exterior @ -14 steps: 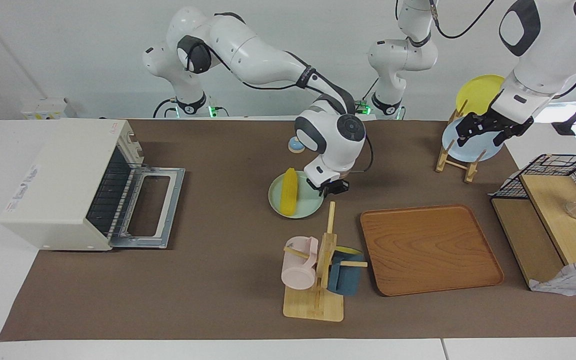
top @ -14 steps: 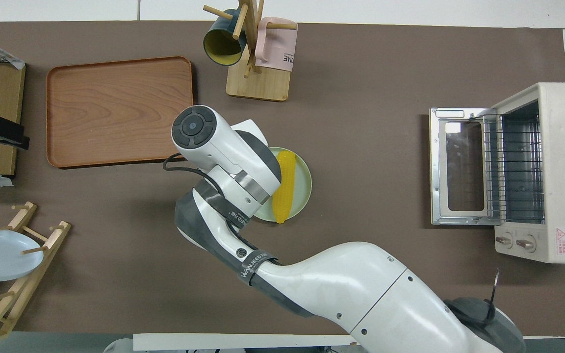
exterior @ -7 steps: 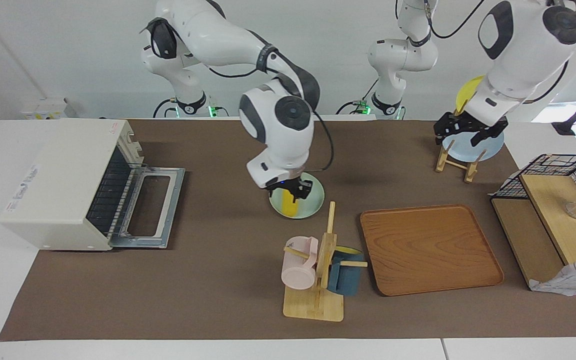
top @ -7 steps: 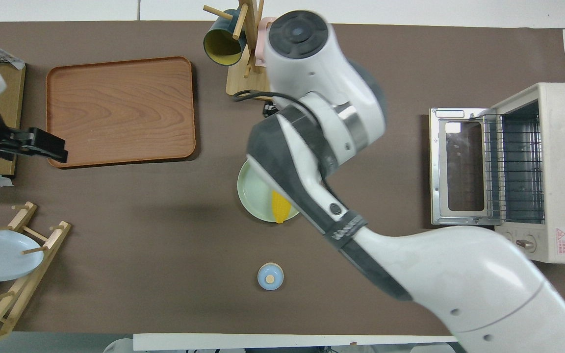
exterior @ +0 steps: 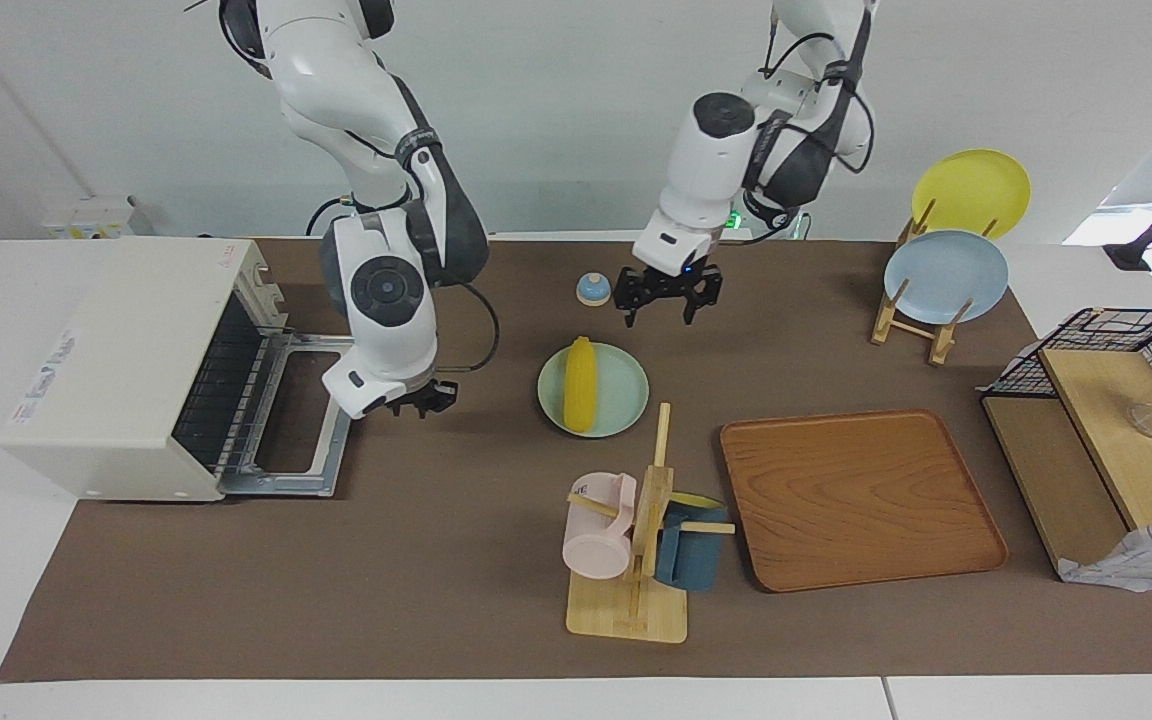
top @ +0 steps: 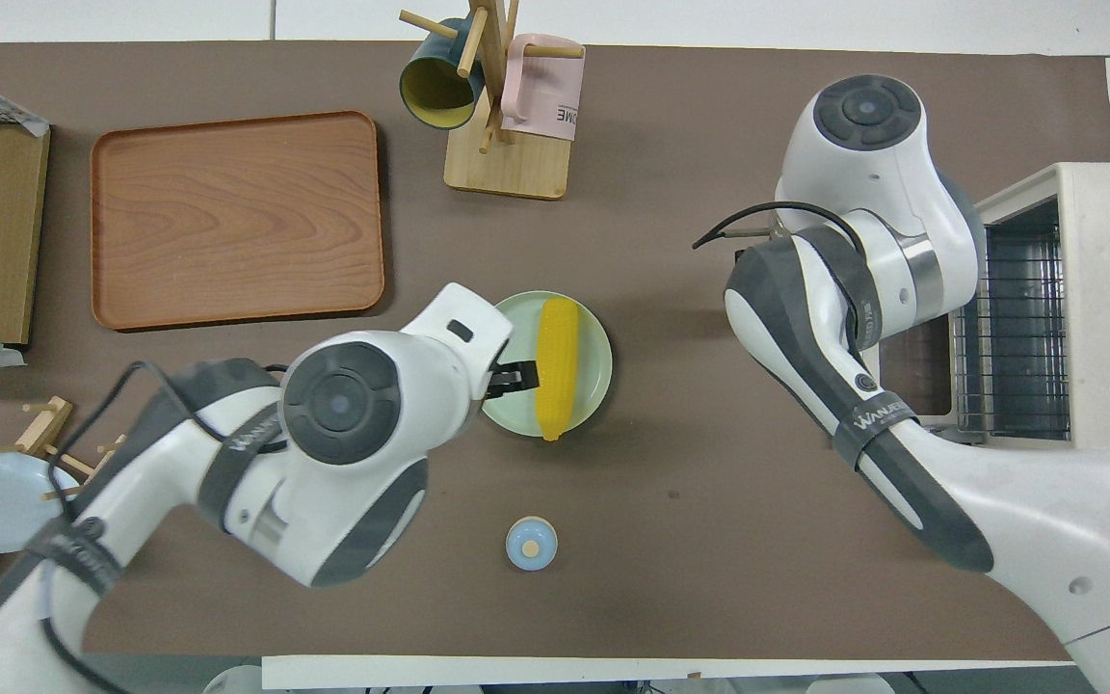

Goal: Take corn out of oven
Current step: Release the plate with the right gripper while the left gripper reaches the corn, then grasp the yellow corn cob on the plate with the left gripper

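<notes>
The yellow corn [exterior: 580,384] lies on a pale green plate [exterior: 628,398] in the middle of the brown mat; it also shows in the overhead view [top: 558,366]. The cream-white oven [exterior: 126,370] stands at the right arm's end with its door [exterior: 308,432] folded down and its rack bare. My right gripper [exterior: 418,402] hangs low beside the open door's edge, holding nothing. My left gripper [exterior: 667,297] is open and empty, up over the mat at the edge of the plate.
A small blue knob [exterior: 593,288] sits nearer the robots than the plate. A mug rack [exterior: 636,560] with a pink and a blue mug and a wooden tray [exterior: 861,495] lie farther out. A plate rack [exterior: 941,275] and a wire basket [exterior: 1101,345] stand at the left arm's end.
My right arm has swung from over the plate to the oven's open door. My left arm has swung from the plate rack to the middle. The corn has stayed on the plate.
</notes>
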`<action>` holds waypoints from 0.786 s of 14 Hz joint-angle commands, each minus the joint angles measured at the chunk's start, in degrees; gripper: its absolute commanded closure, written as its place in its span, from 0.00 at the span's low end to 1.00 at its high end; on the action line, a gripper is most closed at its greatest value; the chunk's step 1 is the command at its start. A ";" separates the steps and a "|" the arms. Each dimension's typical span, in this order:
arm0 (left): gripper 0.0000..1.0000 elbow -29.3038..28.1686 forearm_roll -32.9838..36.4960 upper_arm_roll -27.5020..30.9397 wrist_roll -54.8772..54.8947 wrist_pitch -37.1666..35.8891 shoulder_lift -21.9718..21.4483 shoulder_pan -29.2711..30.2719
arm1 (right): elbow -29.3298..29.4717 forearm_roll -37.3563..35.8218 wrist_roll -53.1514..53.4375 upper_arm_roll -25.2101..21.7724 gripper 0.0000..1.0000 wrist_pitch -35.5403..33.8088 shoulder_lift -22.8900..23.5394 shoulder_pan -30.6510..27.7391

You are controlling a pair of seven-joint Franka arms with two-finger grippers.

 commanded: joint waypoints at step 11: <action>1.00 5.62 0.00 1.48 -9.17 10.25 12.84 -3.02 | -8.17 -5.15 -1.72 0.76 0.87 8.18 -0.56 -3.85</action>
